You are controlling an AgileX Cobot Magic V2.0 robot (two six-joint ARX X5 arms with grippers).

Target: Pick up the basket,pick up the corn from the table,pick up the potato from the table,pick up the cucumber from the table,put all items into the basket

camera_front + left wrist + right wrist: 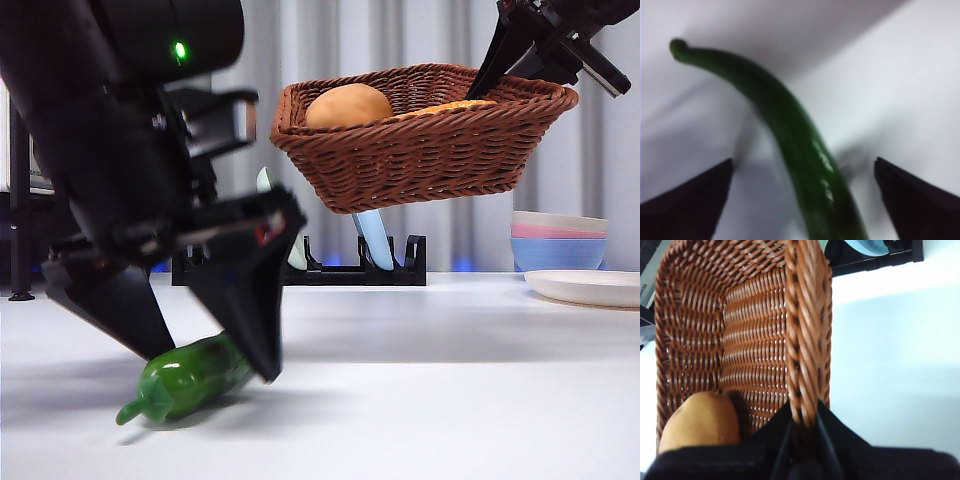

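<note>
1. Front view: the basket [425, 135] is held in the air at upper right, clear of the table [450, 380], with the right gripper [495, 75] clamped on its far-right rim.
2. The potato [348, 105] is seen inside the basket at its left end; an orange-yellow sliver beside it, judged to be the corn [445, 106], is barely visible above the rim.
3. The cucumber [185, 378] is lying on the table at near left, stem end pointing left, so it is the only item not yet loaded.
4. Step in hand, as judged: cucumber pickup. The left gripper [205, 365] is lowered over it, one jaw on each side.
5. Left wrist view: the jaws are wide open, the cucumber [790, 130] runs between them, and clear table is visible on both sides, so no contact is seen.
6. Right wrist view: the jaws are closed on the braided rim of the basket [805, 330]; the potato [700, 422] is sitting in the bottom near the gripper.
7. Next move, as judged: closure across the cucumber's body, a lift, then a carry right to above the basket. The glossy tapered shape could slip if gripped off-centre.
</note>
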